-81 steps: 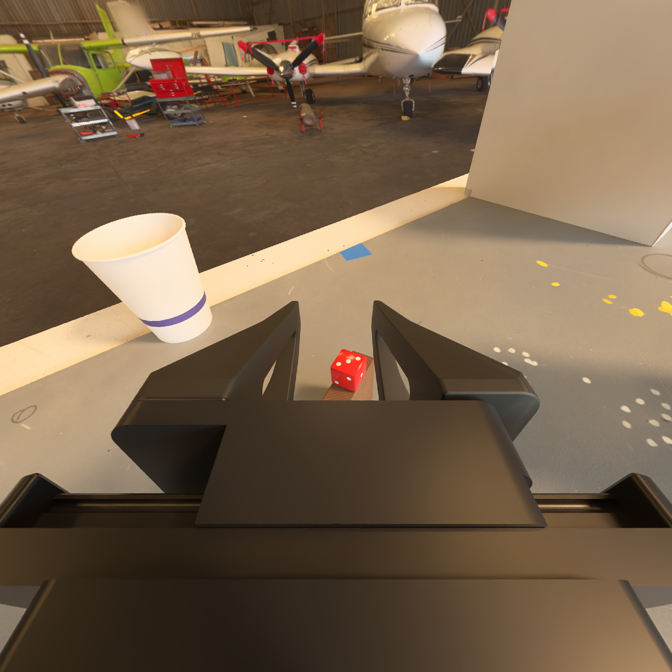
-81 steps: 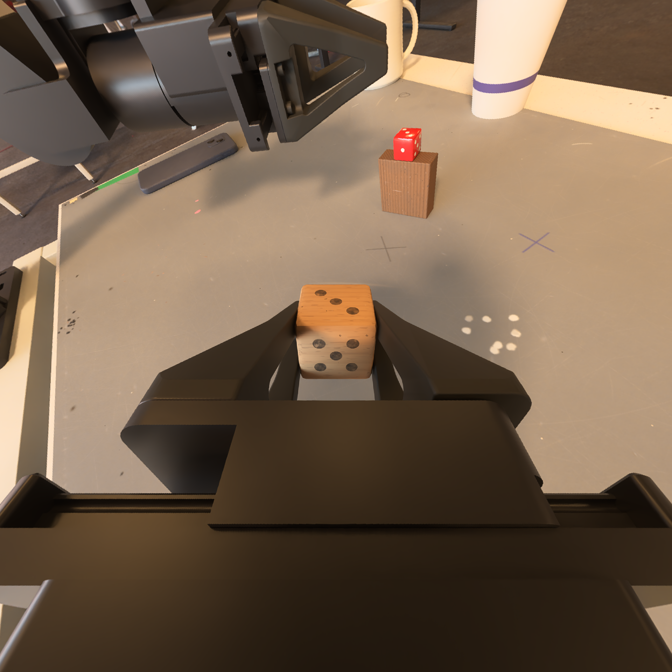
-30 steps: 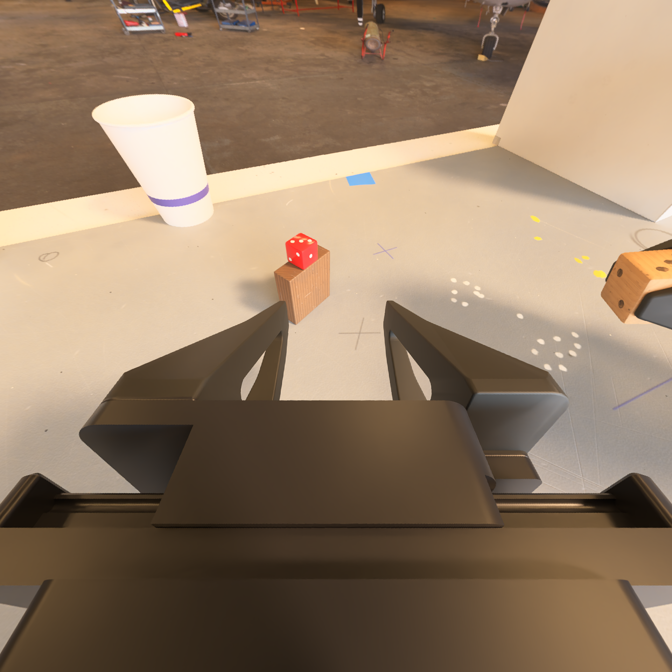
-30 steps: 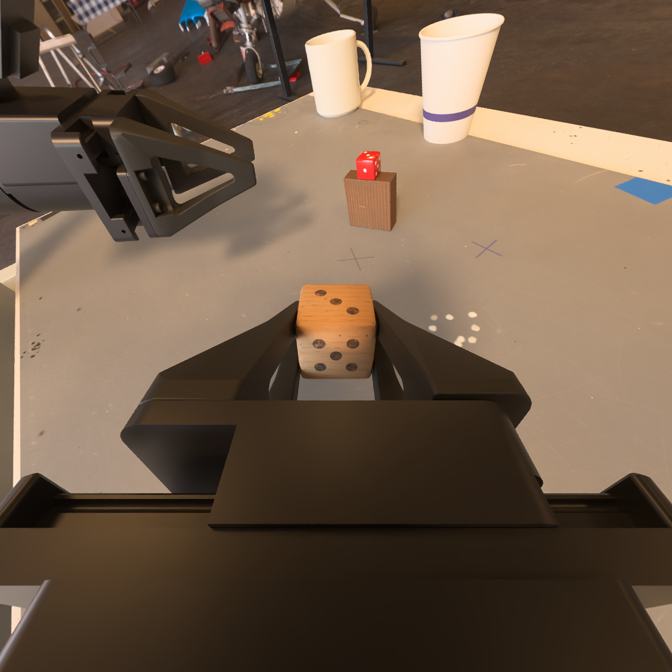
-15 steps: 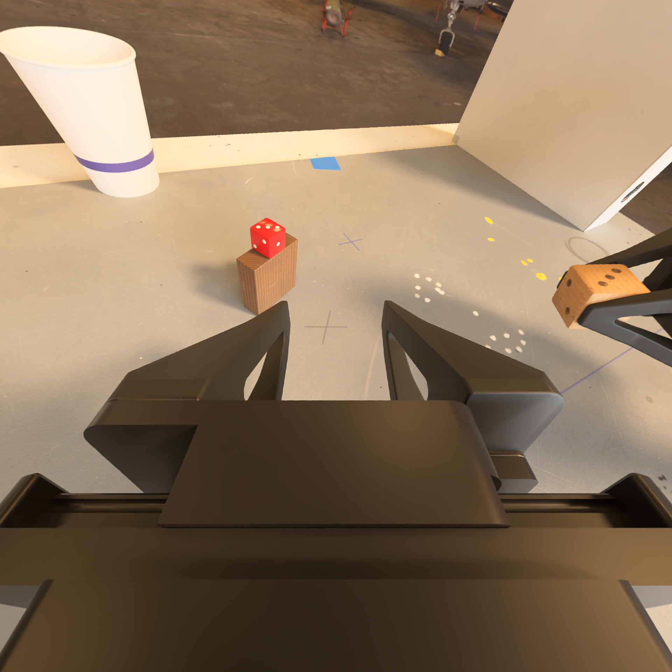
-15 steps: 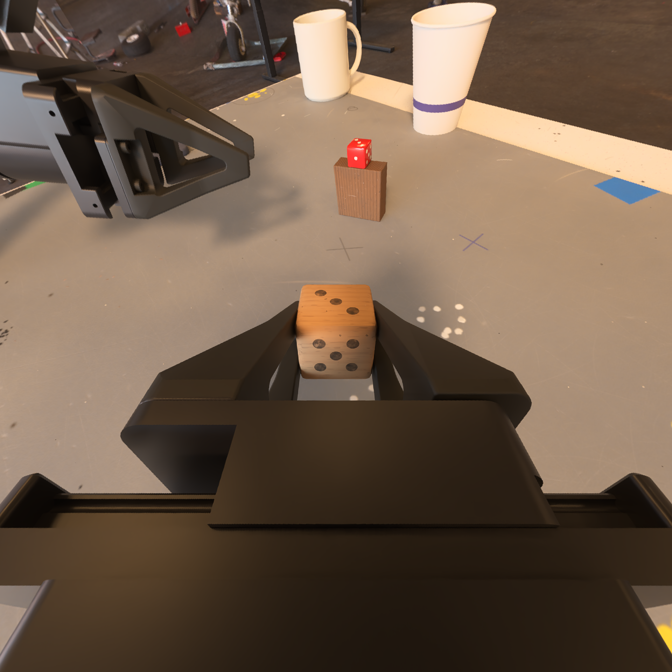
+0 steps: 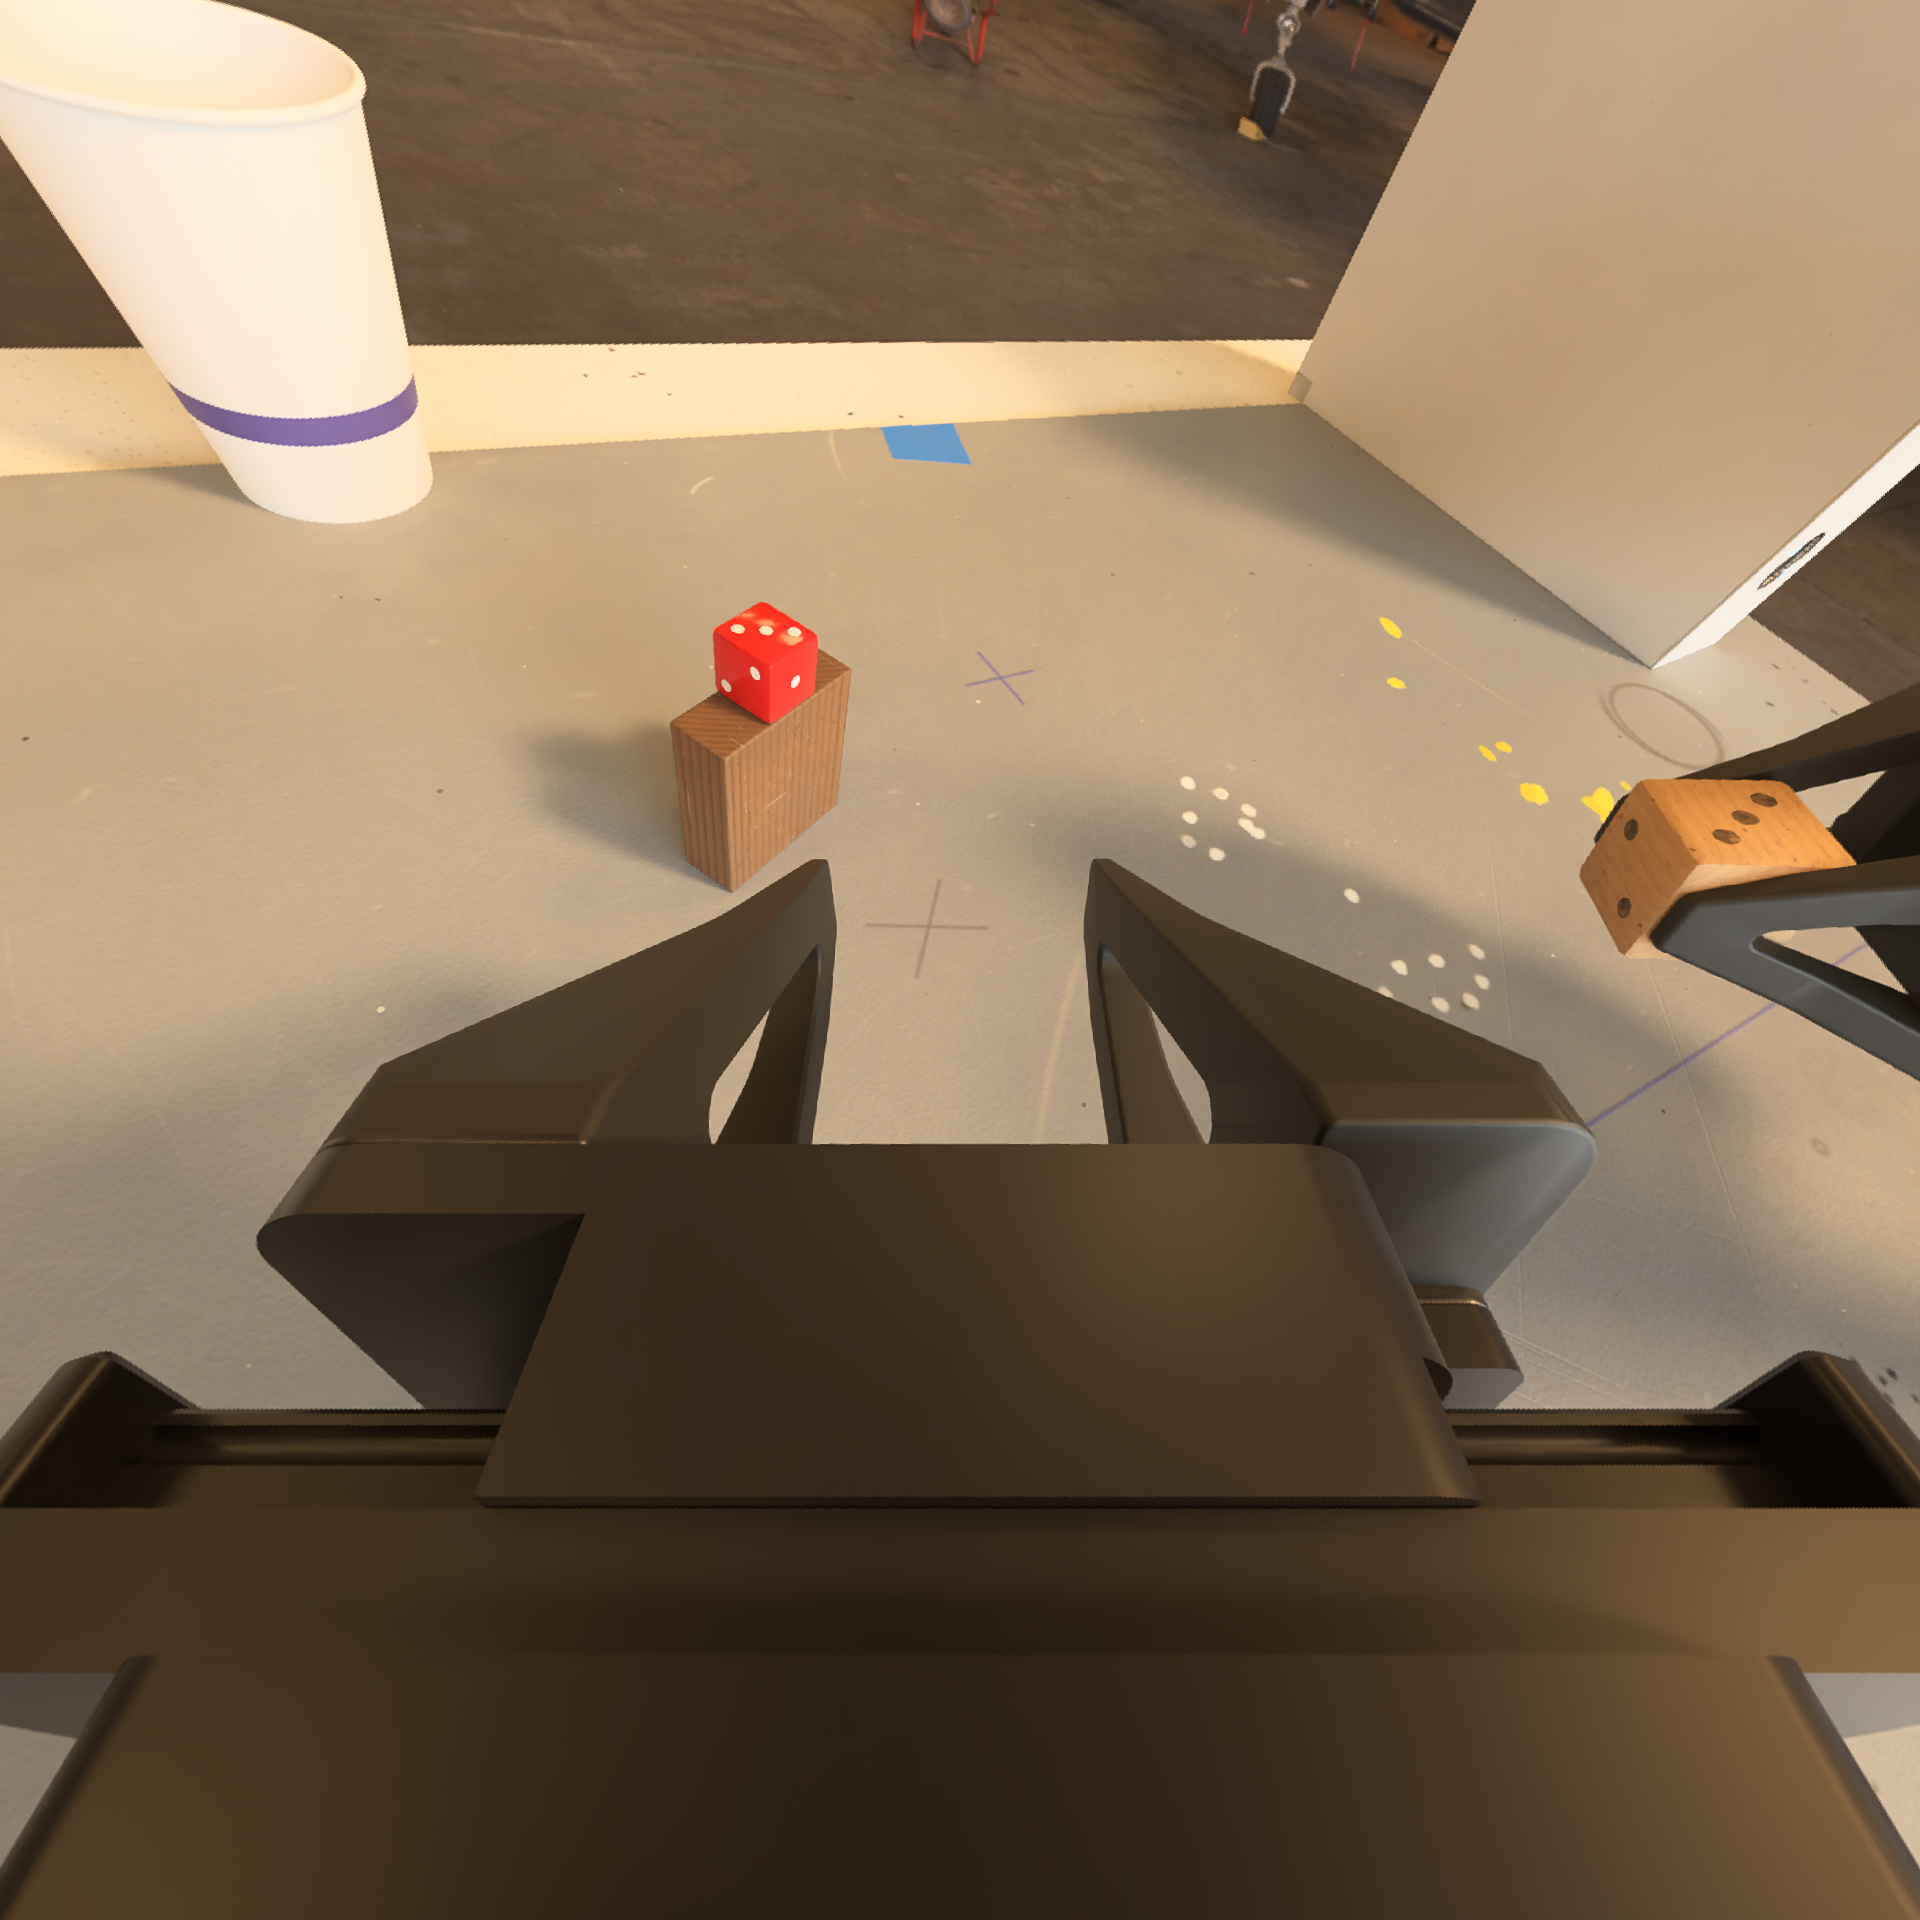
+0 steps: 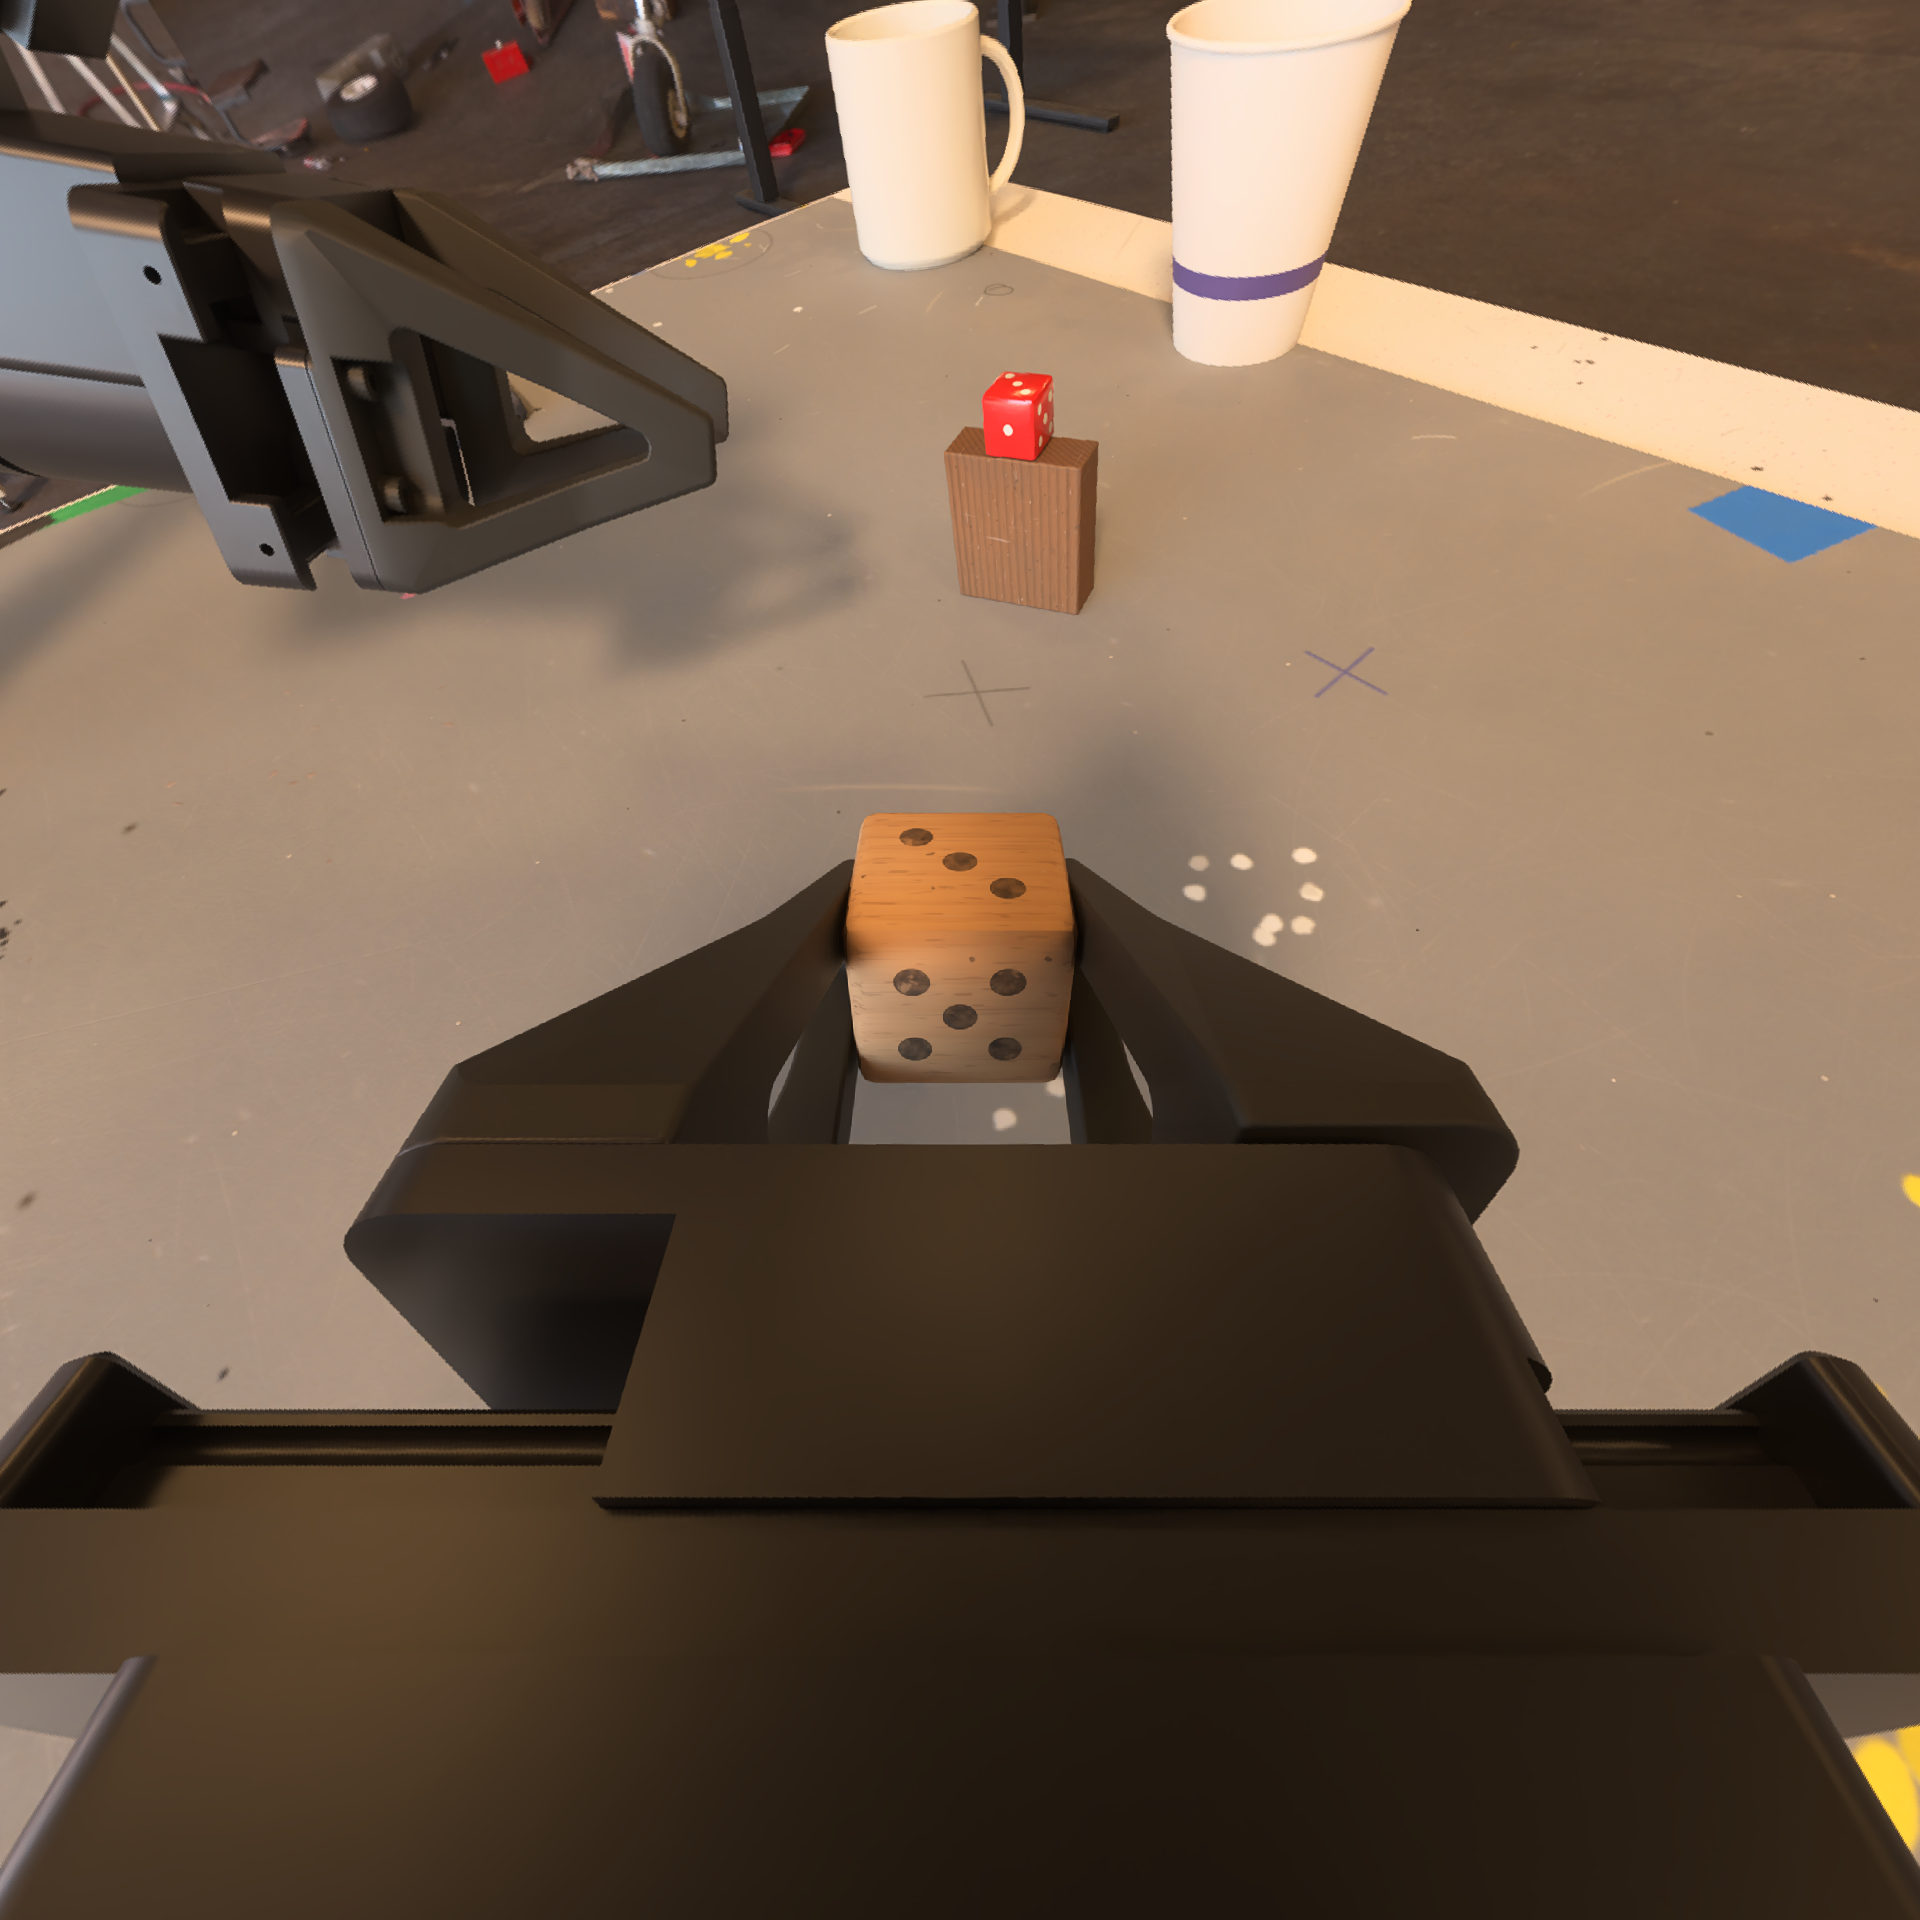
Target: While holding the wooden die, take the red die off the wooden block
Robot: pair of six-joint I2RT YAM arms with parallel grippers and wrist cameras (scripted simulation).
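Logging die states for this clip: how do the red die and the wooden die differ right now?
The red die rests free on the wooden block; the wooden die is clamped in the right pincer. Red die looks smaller, with white pips; wooden die has dark pips. Both are cubes.

A: We note bare grey table (image 8: pixel 520 935) all round the wooden block (image 8: pixel 1023 530); its four sides stand free.

B: Agreed. Behind it the paper cup (image 8: pixel 1257 177) and white mug (image 8: pixel 920 135) line the far edge, well apart from it. We log the white panel (image 7: pixel 1621 312) closing off one far corner.

A: We see the left gripper (image 7: pixel 958 878), jaws apart, near the block, the right gripper (image 8: pixel 958 904) farther back.
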